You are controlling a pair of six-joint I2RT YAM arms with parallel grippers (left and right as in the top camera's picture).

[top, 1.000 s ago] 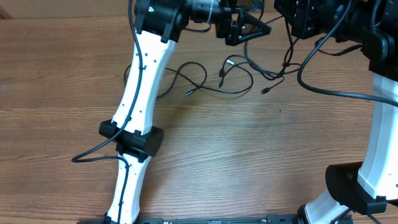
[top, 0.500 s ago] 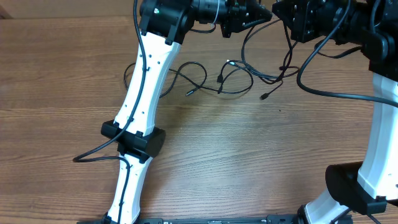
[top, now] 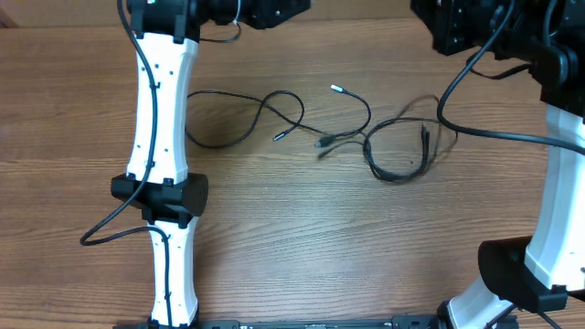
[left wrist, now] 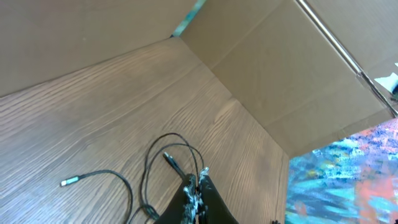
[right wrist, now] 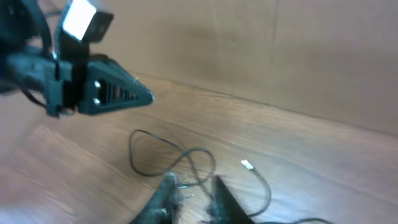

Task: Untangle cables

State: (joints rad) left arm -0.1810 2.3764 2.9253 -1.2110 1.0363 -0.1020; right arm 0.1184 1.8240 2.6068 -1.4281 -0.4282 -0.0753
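Thin black cables lie loose on the wooden table. One cable [top: 277,137] loops leftward toward my left arm. A whitish-tipped cable [top: 335,89] curves down to a blurred loop [top: 393,175] at the right. My left gripper [left wrist: 199,174] is shut, high above the table, and nothing clearly shows between its fingers; from the right wrist it [right wrist: 146,96] hangs in the air, pointing right. My right gripper [right wrist: 191,182] stands open above the cables [right wrist: 134,149], with a gap between its fingers and nothing held. From the right wrist, the whitish plug [right wrist: 247,165] lies just right of it.
A cardboard wall [left wrist: 280,81] closes off the back of the table. My left arm's white link [top: 160,119] crosses the left side. The right arm's base [top: 512,274] and thick black wiring [top: 494,132] occupy the right side.
My left arm has swung left, away from the cables, and its gripper has shut. My right gripper has opened. The cables have dropped and spread lower on the table, with a loop at the right.
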